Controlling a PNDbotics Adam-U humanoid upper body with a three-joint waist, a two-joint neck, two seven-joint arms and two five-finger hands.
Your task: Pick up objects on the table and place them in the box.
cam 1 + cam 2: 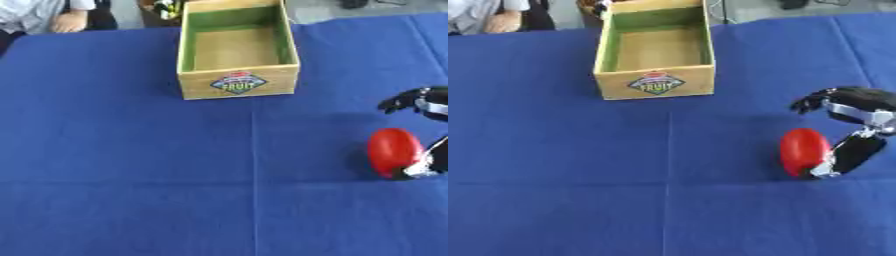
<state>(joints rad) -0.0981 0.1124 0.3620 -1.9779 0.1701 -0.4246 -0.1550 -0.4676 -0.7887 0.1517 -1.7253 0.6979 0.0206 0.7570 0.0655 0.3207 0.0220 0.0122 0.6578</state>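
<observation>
A red oval object [802,151] lies on the blue cloth at the right, below and to the right of the box. My right hand [859,112] comes in from the right edge just beside it. Its thumb [852,152] lies against the object's right side, while the fingers [815,102] hang curved above the object and apart from it. The hand is open, with nothing gripped. The wooden box [655,82] stands at the top centre, its inside green-walled and empty, a fruit label on its front wall. My left hand does not show.
The blue cloth [131,150] covers the whole table, with a crease down the middle. A small dark and yellow thing [164,7] sits past the table's far edge, behind the box.
</observation>
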